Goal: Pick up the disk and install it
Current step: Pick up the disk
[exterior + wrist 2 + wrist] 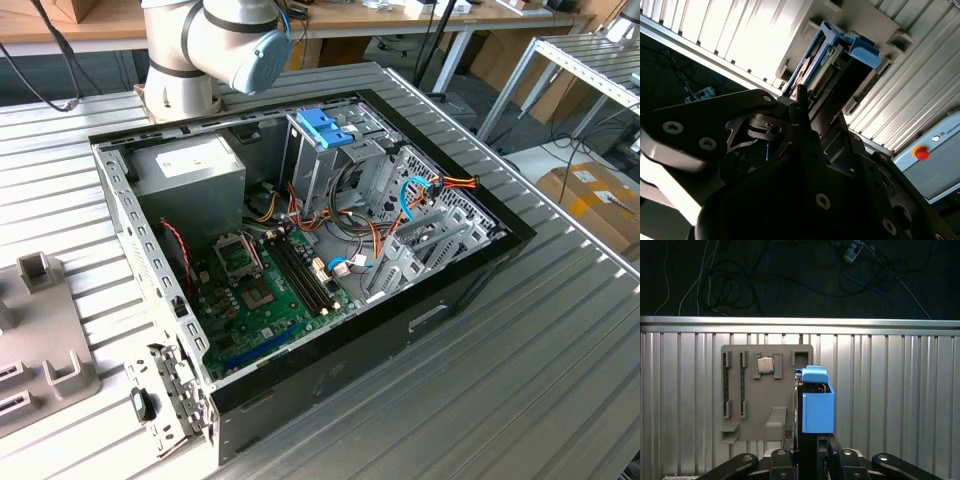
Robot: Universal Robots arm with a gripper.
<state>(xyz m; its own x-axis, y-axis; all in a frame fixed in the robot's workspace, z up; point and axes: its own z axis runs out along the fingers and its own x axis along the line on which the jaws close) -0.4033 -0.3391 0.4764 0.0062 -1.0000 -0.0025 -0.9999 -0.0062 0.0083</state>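
In both wrist views my gripper (808, 444) is shut on the disk (816, 402). I see the disk edge-on, a light-blue rail along its side and the metal body behind it. In the second wrist view the disk (822, 62) sticks out past the fingertips (801, 95), its blue rail end farthest from me. It hangs over a grey holder plate (760, 400) lying on the ribbed metal table (890, 405); I cannot tell whether it touches the plate. The open computer case (300, 250) lies on the table in the exterior view.
Inside the case are a metal drive cage topped by a blue bracket (325, 125), a grey power-supply box (190, 165), a green motherboard (270, 285) and loose cables (420, 195). The arm's base (205, 50) stands behind the case. The grey plate (40, 350) carries a small chip (765, 365).
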